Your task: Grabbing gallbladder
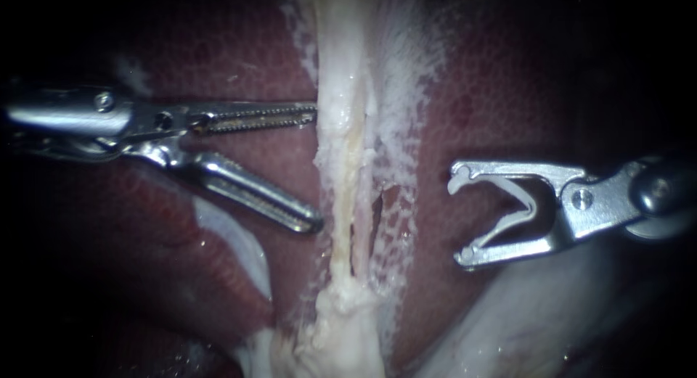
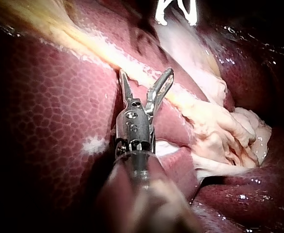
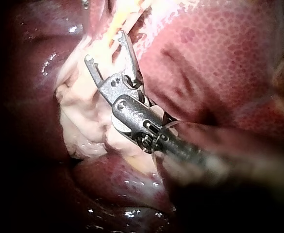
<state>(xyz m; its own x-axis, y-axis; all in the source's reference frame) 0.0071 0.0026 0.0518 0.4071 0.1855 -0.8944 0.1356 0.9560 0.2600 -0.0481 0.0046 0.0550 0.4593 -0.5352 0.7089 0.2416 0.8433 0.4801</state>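
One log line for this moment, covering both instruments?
left instrument: jaws open beside pale strand | right instrument: jaws holding clip, apart from strand

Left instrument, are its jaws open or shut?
Open. The left instrument shows a wide gap between its toothed jaws, nothing gripped; tips beside the pale tissue.

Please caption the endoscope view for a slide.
Open-jawed left instrument and right instrument holding a white clip flank a pale tissue strand.

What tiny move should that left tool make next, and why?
Probably ease the left instrument's tool slightly forward, then close it. Its jaws stand open, tips just at the edge of the pale tissue strand, gripping nothing. The right instrument sits apart, carrying a white clip between its jaws.
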